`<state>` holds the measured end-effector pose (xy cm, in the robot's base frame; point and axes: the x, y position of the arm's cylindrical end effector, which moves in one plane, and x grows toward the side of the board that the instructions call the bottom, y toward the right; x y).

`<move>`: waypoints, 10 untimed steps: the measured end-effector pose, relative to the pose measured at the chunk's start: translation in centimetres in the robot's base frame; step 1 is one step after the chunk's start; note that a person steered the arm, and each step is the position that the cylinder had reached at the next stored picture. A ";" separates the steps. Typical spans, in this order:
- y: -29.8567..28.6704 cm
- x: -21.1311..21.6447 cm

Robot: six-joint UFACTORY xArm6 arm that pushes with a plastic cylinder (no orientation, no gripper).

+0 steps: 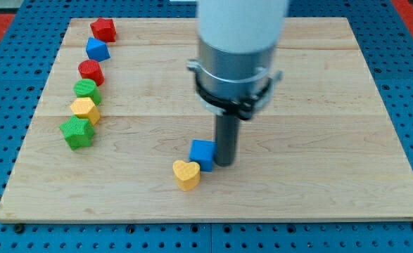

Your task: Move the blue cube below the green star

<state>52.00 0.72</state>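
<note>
The blue cube (202, 153) lies a little below the board's middle. My tip (224, 163) stands right against the cube's right side. A yellow heart (186, 174) touches the cube's lower left corner. The green star (77, 132) sits far off at the view's left, the lowest block in a column of blocks. The arm's white and grey body (238, 49) hangs over the board's upper middle.
Above the green star, going up the left column: a yellow block (86, 109), a green cylinder (86, 89), a red cylinder (91, 71), a blue block (97, 49) and a red block (103, 29). The wooden board (319, 140) lies on a blue pegboard.
</note>
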 end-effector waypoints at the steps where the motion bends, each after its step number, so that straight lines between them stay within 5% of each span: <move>1: -2.0 -1.3; 3: -2.4 2.3; 5: -8.6 0.2; 7: -6.0 -1.5; 10: -12.0 -2.1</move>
<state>49.92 -11.27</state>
